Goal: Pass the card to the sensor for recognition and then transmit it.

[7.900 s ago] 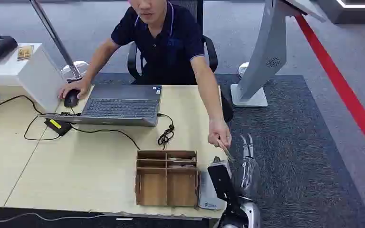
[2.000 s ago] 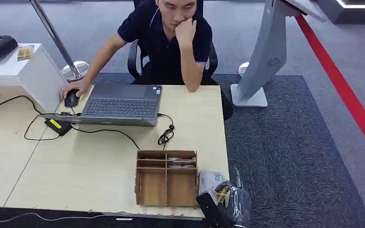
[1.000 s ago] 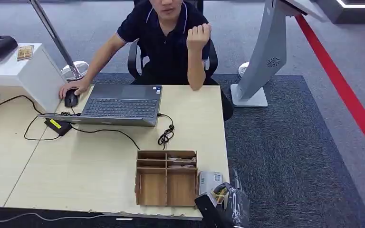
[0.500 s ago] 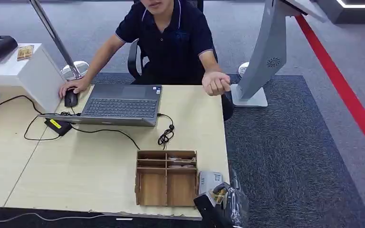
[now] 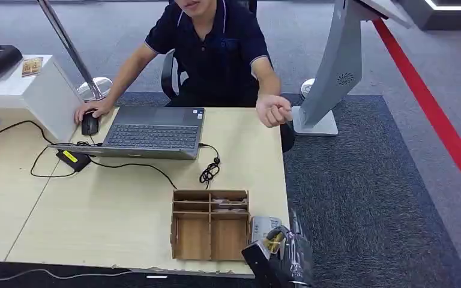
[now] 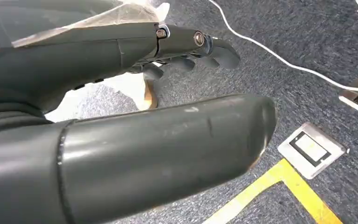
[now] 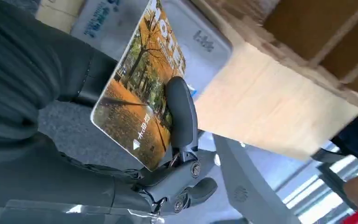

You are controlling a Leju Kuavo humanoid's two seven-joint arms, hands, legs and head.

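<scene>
My right hand (image 5: 283,261) sits low at the table's near right corner and pinches a card (image 5: 271,243) with an orange autumn-tree picture. In the right wrist view the card (image 7: 137,109) stands between the thumb and a dark finger (image 7: 182,116), just above the grey-white sensor (image 7: 205,44). The sensor (image 5: 263,225) lies flat on the table beside a wooden organiser box (image 5: 210,225). My left hand (image 6: 121,56) hangs over the carpet with its fingers apart and holds nothing.
A person sits behind the table (image 5: 126,204), one hand on a mouse (image 5: 89,124), the other hand (image 5: 274,111) raised over the far right corner. A laptop (image 5: 151,132) and cables (image 5: 209,171) lie near them. A grey kiosk stand (image 5: 336,66) rises on the carpet.
The person's free hand came down from the chin and now hovers over the table's far right corner. My right hand with the card has come down over the sensor.
</scene>
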